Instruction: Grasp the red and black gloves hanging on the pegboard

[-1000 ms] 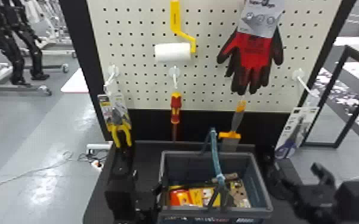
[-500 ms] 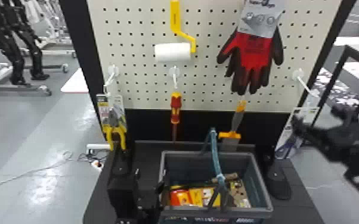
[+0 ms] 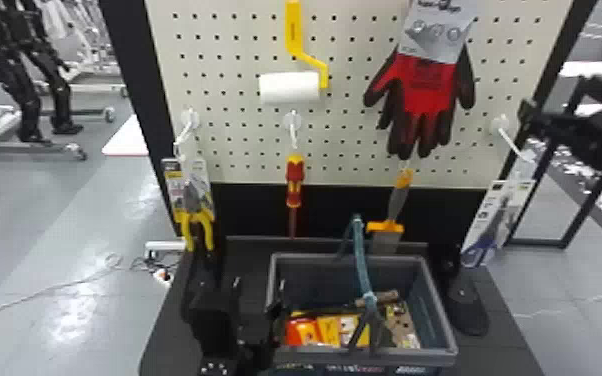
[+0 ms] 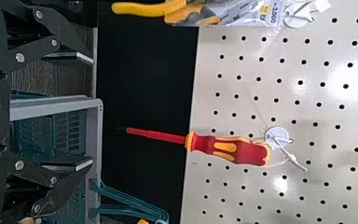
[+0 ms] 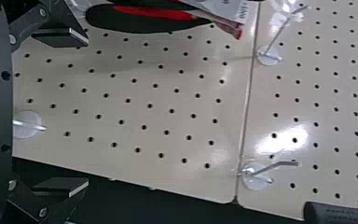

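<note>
With the red and black gloves (image 3: 422, 95) hanging high on the pegboard (image 3: 245, 45), the right gripper (image 5: 74, 112), hovering open off to their right, is probably risking snagging the bare hook (image 3: 507, 132) or pinching only the card header (image 3: 437, 25).

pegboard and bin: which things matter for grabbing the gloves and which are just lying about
Job: red and black gloves, pegboard, right gripper.
Just about: paint roller, screwdriver, pliers, scraper, grey bin.
</note>
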Robot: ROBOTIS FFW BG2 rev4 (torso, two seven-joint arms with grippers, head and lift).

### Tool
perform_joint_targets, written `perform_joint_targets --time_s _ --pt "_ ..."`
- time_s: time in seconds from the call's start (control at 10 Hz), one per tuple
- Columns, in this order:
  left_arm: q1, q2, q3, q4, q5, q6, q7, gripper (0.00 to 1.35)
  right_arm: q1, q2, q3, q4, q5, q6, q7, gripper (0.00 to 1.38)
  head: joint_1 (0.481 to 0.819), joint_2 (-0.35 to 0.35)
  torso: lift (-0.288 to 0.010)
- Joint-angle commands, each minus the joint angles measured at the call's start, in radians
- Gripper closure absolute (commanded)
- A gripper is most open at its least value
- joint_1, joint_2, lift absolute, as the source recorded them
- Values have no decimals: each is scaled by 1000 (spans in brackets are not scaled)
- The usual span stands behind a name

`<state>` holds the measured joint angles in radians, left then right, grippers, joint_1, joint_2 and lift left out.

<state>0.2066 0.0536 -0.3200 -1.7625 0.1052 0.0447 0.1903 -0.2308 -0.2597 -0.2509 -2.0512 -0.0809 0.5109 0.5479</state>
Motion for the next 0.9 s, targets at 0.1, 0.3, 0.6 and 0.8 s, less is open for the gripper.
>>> perform_joint_targets --time_s 0.1,0.3,0.6,0.8 --pt "-1 2 -1 0 1 3 0 510 -119 -92 48 13 -149 167 12 226 549 0 -100" --pt "-6 6 -5 0 4 6 0 510 -193 -107 105 60 -206 187 46 234 549 0 -100" --pt "-15 12 -11 0 8 17 0 510 -265 -87 148 106 -323 271 112 239 549 0 -100" --pt "-19 12 -14 2 7 21 0 510 -349 -36 160 146 -286 279 199 242 549 0 -100"
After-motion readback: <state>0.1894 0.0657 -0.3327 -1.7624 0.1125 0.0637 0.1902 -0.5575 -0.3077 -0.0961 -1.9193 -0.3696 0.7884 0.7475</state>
